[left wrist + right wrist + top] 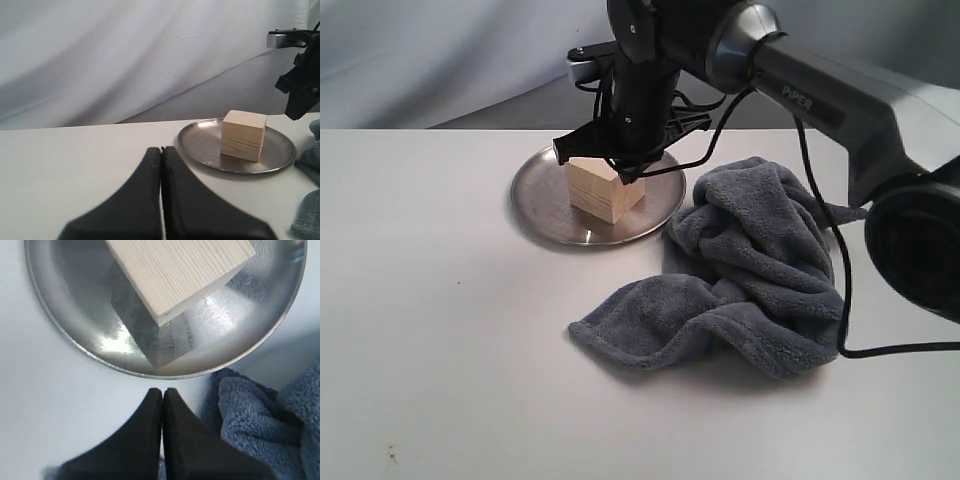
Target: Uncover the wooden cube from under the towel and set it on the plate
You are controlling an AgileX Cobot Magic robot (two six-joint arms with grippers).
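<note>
Wooden cube (603, 190) flat on the plate (535, 212), fully uncovered, pale grain showing on top and sides, one vertical corner turned toward the near edge of the worktop (450, 350). About at the plate's middle. Plate itself close to the far edge, roughly midway along it.

Towel (760, 270) bunched in a loose heap beside the plate, toward the right edge. One fold right up against the plate's rim, touching or just short of it, hard to tell which. A long flap trailing out toward the near edge.

Right gripper (162, 391) hanging over the plate, reaching in from the right edge above the towel. Fingers pressed flat together, tips meeting, nothing held. In the right wrist view, tips over the strip of bare worktop just outside the plate's rim, towel just beside them. Cube beyond the tips, further in on the plate, clear of the jaws and untouched, mirrored in the shiny metal under it.

Left gripper (161, 150) high over bare worktop on the plate's left-edge side. Jaws closed tight here too, only a thin seam between the fingers, empty. Cube ahead of these tips and off toward the right edge, well apart from them, with the plate's near rim in between.
</note>
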